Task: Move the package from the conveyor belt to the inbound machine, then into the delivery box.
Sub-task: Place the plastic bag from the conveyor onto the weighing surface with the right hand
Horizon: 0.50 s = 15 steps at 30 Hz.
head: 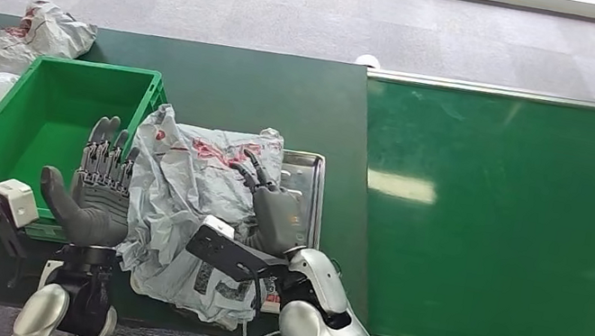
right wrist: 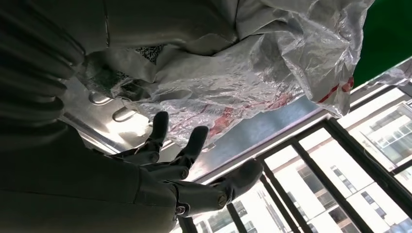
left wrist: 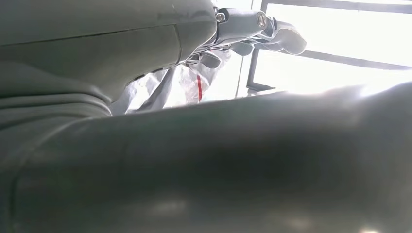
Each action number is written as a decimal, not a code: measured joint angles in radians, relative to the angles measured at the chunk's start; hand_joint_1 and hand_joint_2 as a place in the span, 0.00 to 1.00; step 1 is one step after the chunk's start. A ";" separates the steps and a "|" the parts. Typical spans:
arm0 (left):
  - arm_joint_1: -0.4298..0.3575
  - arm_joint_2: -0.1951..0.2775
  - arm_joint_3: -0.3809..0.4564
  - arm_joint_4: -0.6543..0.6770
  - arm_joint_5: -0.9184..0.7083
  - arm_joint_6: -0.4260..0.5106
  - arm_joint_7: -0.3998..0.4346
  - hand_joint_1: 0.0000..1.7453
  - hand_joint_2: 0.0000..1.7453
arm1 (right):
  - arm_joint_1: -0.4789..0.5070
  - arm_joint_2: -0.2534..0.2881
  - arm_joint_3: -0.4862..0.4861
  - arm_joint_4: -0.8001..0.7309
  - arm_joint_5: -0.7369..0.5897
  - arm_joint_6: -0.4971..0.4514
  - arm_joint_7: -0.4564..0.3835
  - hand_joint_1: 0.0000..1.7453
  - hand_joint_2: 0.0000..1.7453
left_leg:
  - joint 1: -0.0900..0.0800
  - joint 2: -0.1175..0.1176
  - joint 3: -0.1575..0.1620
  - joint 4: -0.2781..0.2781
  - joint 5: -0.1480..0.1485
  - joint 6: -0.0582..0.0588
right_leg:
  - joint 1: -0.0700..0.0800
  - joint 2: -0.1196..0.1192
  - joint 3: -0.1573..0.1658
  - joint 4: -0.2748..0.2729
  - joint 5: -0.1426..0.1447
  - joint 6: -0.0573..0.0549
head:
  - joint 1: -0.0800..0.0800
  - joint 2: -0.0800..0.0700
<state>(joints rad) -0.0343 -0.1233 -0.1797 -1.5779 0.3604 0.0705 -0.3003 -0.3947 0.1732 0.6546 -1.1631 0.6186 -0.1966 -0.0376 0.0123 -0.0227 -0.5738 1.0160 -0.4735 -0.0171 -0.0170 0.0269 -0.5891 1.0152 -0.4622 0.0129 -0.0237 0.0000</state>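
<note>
— Left side?
— Green delivery box [head: 45,126] on the dark table [head: 270,90]; left hand [head: 97,189] upright beside it, fingers spread, holding nothing.
— The package?
— Crumpled grey package [head: 187,204] lies over the metal tray [head: 309,188], against the box.
— Right hand?
— Right hand [head: 269,204] rests on the package, fingers apart, gripping nothing. Conveyor belt [head: 522,224] beyond.

Dark green worktop [head: 270,90] beside the brighter green conveyor belt [head: 522,224]. On the worktop: a green plastic delivery box [head: 26,132]; a flat metal tray [head: 308,190] just beside the belt; a crumpled grey plastic package with red print [head: 187,204], overlying the tray; further grey-and-white bags [head: 19,39] beyond the box.
</note>
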 joint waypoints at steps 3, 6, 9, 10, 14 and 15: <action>0.000 -0.001 -0.003 -0.002 -0.002 0.000 0.003 0.00 0.00 | 0.023 -0.013 -0.020 -0.034 0.006 0.013 0.003 0.00 0.00 | 0.000 0.000 0.000 0.000 0.000 0.000 | 0.000 0.000 0.000 0.000 0.000 0.000 | 0.000 0.000; 0.000 -0.002 -0.003 -0.003 -0.002 0.000 0.004 0.00 0.00 | 0.038 -0.019 -0.032 -0.053 0.009 0.019 0.004 0.00 0.00 | 0.000 0.000 0.000 0.000 0.000 0.000 | 0.000 0.000 0.000 0.000 0.000 0.000 | 0.000 0.000; 0.000 -0.003 -0.003 -0.003 -0.002 0.000 0.004 0.00 0.00 | 0.045 -0.023 -0.038 -0.065 0.009 0.019 0.004 0.00 0.00 | 0.000 0.000 0.000 0.000 0.000 0.000 | 0.000 0.000 0.000 0.000 0.000 0.000 | 0.000 0.000; 0.000 -0.003 -0.003 -0.003 -0.002 0.000 0.004 0.00 0.00 | 0.046 -0.025 -0.039 -0.068 0.009 0.019 0.004 0.00 0.00 | 0.000 0.000 0.000 0.000 0.000 0.000 | 0.000 0.000 0.000 0.000 0.000 0.000 | 0.000 0.000; 0.000 -0.004 -0.003 -0.003 -0.002 0.000 0.004 0.00 0.00 | 0.048 -0.027 -0.041 -0.074 0.009 0.019 0.004 0.00 0.00 | 0.000 0.000 0.000 0.000 0.000 0.000 | 0.000 0.000 0.000 0.000 0.000 0.000 | 0.000 0.000; 0.000 -0.004 -0.003 -0.003 -0.002 0.000 0.004 0.00 0.00 | 0.049 -0.027 -0.041 -0.075 0.009 0.019 0.004 0.00 0.00 | 0.000 0.000 0.000 0.000 0.000 0.000 | 0.000 0.000 0.000 0.000 0.000 0.000 | 0.000 0.000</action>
<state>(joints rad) -0.0341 -0.1271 -0.1827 -1.5809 0.3586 0.0702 -0.2960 -0.3459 0.1460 0.6139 -1.2376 0.6275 -0.1774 -0.0332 0.0124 -0.0223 -0.5741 1.0160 -0.4734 -0.0172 -0.0169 0.0267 -0.5892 1.0152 -0.4621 0.0128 -0.0237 0.0000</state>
